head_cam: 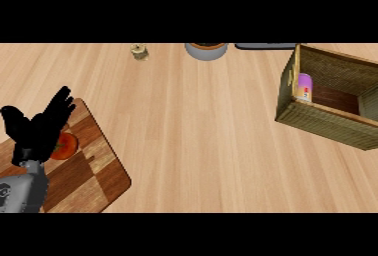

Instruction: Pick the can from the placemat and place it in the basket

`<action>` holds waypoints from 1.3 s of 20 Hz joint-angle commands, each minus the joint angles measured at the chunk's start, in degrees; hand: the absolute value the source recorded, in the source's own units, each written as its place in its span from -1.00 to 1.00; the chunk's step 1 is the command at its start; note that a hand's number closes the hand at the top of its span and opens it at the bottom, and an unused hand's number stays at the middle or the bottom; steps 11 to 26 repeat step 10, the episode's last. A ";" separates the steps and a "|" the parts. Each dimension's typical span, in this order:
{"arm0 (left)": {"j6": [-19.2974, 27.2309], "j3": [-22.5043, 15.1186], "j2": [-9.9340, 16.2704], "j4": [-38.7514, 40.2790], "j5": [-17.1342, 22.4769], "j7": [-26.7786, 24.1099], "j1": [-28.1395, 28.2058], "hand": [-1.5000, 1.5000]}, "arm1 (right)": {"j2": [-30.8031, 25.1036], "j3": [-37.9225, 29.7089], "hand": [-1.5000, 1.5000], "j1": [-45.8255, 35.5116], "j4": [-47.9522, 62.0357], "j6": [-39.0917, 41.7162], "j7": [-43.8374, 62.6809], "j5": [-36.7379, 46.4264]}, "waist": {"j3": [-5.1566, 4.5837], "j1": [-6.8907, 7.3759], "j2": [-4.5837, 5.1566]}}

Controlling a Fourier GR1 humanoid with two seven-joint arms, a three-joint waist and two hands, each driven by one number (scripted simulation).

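A purple and white can point(304, 87) stands inside the woven basket point(325, 122) at the right, against its left wall. My left hand point(38, 131) is at the left edge, fingers straight and pointing up, resting over a wooden board point(96, 170) that serves as the placemat. It holds nothing. My right hand shows nowhere in the head view.
A red tomato point(66, 146) lies on the board, partly behind my left hand. At the counter's far edge sit a small jar point(139, 52), a grey pot point(206, 50) and a dark flat object point(266, 46).
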 commanded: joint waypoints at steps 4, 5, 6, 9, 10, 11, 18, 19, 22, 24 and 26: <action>0.85 1.19 0.07 0.81 0.59 1.79 -2.47 0.00 | -7.30 -14.06 -1.00 13.27 0.64 14.84 -5.07 -17.44 | 0.06 -1.04 0.01; 1.00 -0.52 -0.80 -1.23 -0.58 1.91 -0.06 0.00 | -11.09 -15.18 -1.00 14.46 2.07 19.35 -3.91 -19.08 | 0.06 -0.93 -0.10; -1.00 0.63 0.18 0.18 0.61 -0.41 0.91 0.00 | -12.00 -17.23 -1.00 16.57 4.69 21.91 -6.84 -21.17 | 0.06 -0.86 -0.01; -1.11 0.26 0.35 -2.65 0.81 2.13 0.43 0.00 | -16.71 -20.30 -1.00 17.73 7.92 25.85 -5.77 -25.59 | 0.01 0.25 0.10; 0.70 -0.40 -1.19 1.66 -1.40 -1.30 -0.30 0.00 | -15.23 -22.31 -1.00 21.80 8.13 28.92 -9.09 -27.04 | 0.01 -0.43 0.15; 0.70 -0.40 -1.19 1.66 -1.40 -1.30 -0.30 0.00 | -15.23 -22.31 -1.00 21.80 8.13 28.92 -9.09 -27.04 | 0.01 -0.43 0.15; 0.70 -0.40 -1.19 1.66 -1.40 -1.30 -0.30 0.00 | -15.23 -22.31 -1.00 21.80 8.13 28.92 -9.09 -27.04 | 0.01 -0.43 0.15; 0.70 -0.40 -1.19 1.66 -1.40 -1.30 -0.30 0.00 | -15.23 -22.31 -1.00 21.80 8.13 28.92 -9.09 -27.04 | 0.01 -0.43 0.15; 0.70 -0.40 -1.19 1.66 -1.40 -1.30 -0.30 0.00 | -15.23 -22.31 -1.00 21.80 8.13 28.92 -9.09 -27.04 | 0.01 -0.43 0.15; 0.70 -0.40 -1.19 1.66 -1.40 -1.30 -0.30 0.00 | -15.23 -22.31 -1.00 21.80 8.13 28.92 -9.09 -27.04 | 0.01 -0.43 0.15; 0.70 -0.40 -1.19 1.66 -1.40 -1.30 -0.30 0.00 | -15.23 -22.31 -1.00 21.80 8.13 28.92 -9.09 -27.04 | 0.01 -0.43 0.15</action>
